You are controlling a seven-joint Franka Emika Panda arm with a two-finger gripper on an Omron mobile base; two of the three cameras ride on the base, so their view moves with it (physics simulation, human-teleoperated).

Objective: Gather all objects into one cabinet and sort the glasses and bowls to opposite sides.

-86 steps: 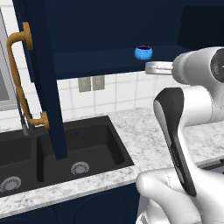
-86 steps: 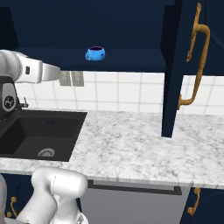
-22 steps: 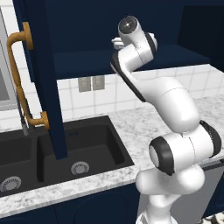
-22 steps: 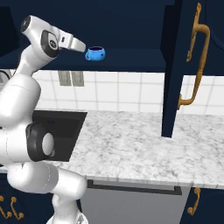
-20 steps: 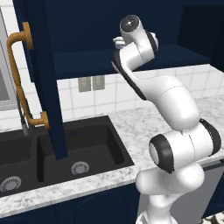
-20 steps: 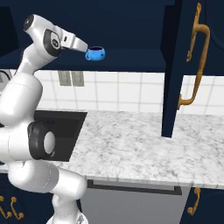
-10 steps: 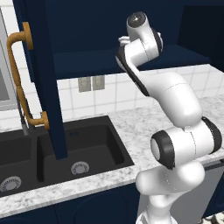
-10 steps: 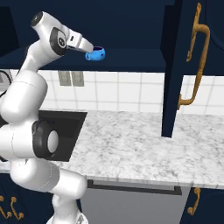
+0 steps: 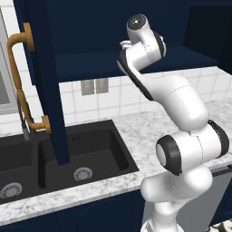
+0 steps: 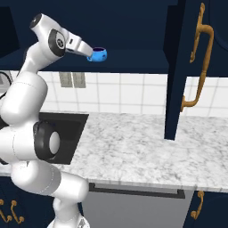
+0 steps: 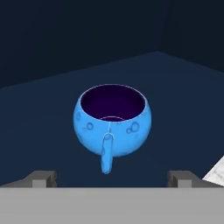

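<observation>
The hand [image 11: 112, 177] hung released, just short of the blue mug [image 11: 113, 121] standing upright on the cabinet shelf [image 11: 52, 127].

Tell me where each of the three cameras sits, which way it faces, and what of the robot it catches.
Left base view: behind the arm on its left, looking forward over the sink to the cabinet; the arm rises at lower right.
Right base view: behind on its right, over the counter; the arm is at left, with the open gripper at the blue mug.
Hand view: along the gripper at the mug.
Both base views share cabinet, counter and arm.
</observation>
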